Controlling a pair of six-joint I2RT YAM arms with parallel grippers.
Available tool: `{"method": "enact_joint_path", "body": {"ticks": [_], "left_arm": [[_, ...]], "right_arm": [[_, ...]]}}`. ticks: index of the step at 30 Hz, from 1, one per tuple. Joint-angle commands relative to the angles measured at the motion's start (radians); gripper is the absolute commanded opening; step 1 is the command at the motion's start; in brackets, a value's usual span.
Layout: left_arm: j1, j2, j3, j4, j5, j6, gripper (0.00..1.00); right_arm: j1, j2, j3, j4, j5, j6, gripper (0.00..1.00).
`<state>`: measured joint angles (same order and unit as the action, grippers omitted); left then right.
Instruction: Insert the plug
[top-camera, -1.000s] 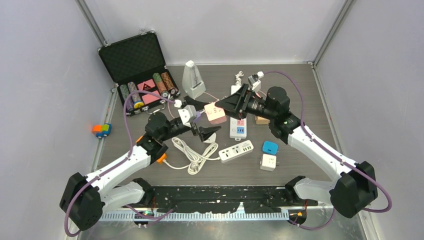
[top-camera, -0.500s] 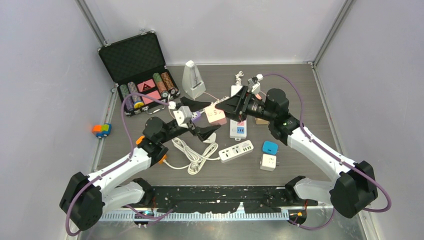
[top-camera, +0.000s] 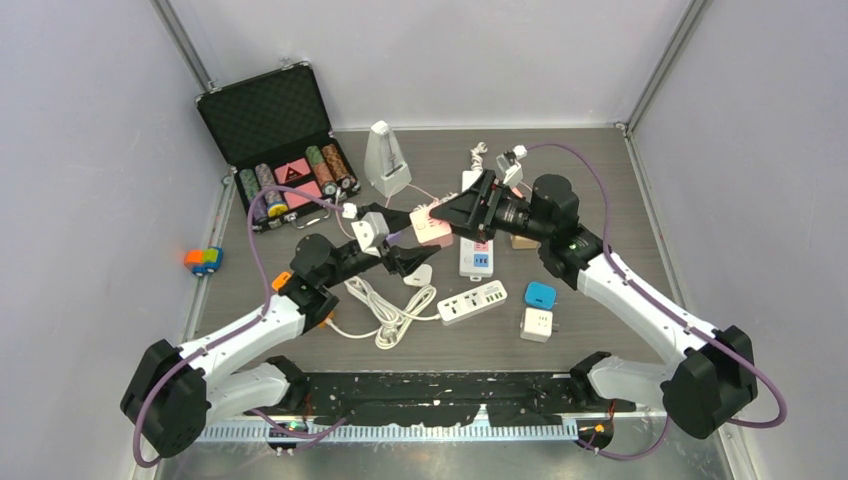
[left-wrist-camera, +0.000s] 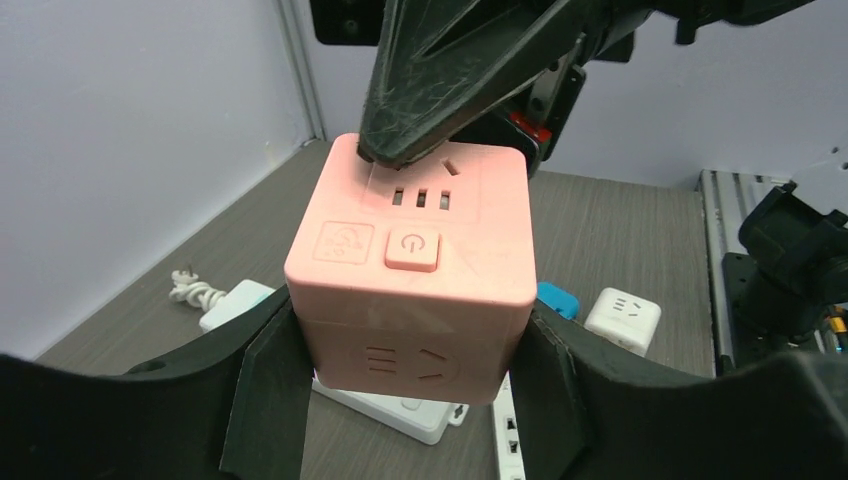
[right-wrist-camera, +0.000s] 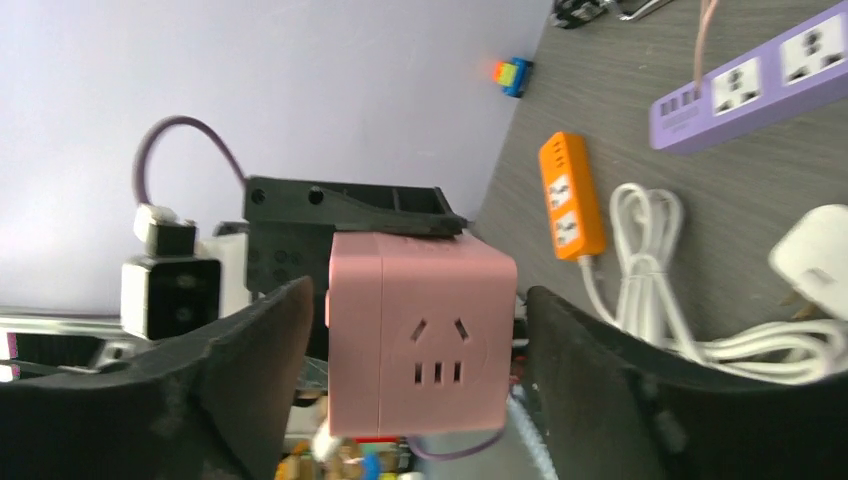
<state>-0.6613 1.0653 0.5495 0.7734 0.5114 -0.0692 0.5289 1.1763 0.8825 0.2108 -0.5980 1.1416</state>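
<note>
We see both arms reach inward over the worktop (top-camera: 600, 180) and meet above its middle. The left arm (top-camera: 250, 325) stretches forward and to the right, forearm low. The right arm (top-camera: 640, 300) bends at the elbow and runs back to the left, so the two wrists face each other. The left claw (left-wrist-camera: 410, 350) is clenched on the pink cube (top-camera: 430, 228), with its fingers (left-wrist-camera: 262, 400) flush against two opposite sides. The right claw (right-wrist-camera: 418, 310) is spread around the same cube from the other end. Its fingers (right-wrist-camera: 250, 350) show a thin gap on each side, though from the left wrist one tip seems to touch the cube's top face. The cube hangs clear of the worktop. The white plug (top-camera: 421, 273) lies on the worktop just below the left claw, at the end of a coiled cord (top-camera: 385, 305).
</note>
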Motion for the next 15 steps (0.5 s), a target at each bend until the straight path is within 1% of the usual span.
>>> {"method": "enact_joint_path", "body": {"ticks": [1, 2, 3, 5, 9, 11, 15], "left_arm": [[0.001, -0.012, 0.031, 0.006, -0.073, 0.087, 0.0], [0.001, -0.018, 0.029, -0.015, -0.078, 0.114, 0.0], [0.0, -0.025, 0.031, -0.04, -0.085, 0.141, 0.0], [0.001, -0.038, 0.044, -0.107, -0.096, 0.197, 0.0], [0.001, -0.033, 0.088, -0.252, -0.094, 0.302, 0.0], [0.0, -0.026, 0.107, -0.298, -0.088, 0.339, 0.0], [-0.001, -0.009, 0.147, -0.37, -0.061, 0.388, 0.0]], "right_arm": [[0.01, -0.058, 0.107, -0.266, 0.102, -0.276, 0.94], [0.01, -0.069, 0.121, -0.313, 0.136, -0.312, 0.97], [0.01, -0.077, 0.151, -0.392, 0.2, -0.382, 0.98], [0.01, -0.099, 0.19, -0.48, 0.285, -0.463, 0.96], [0.032, -0.122, 0.26, -0.588, 0.396, -0.563, 0.96], [0.07, -0.116, 0.296, -0.633, 0.46, -0.602, 0.96], [0.209, -0.069, 0.365, -0.714, 0.624, -0.654, 0.96]]}}
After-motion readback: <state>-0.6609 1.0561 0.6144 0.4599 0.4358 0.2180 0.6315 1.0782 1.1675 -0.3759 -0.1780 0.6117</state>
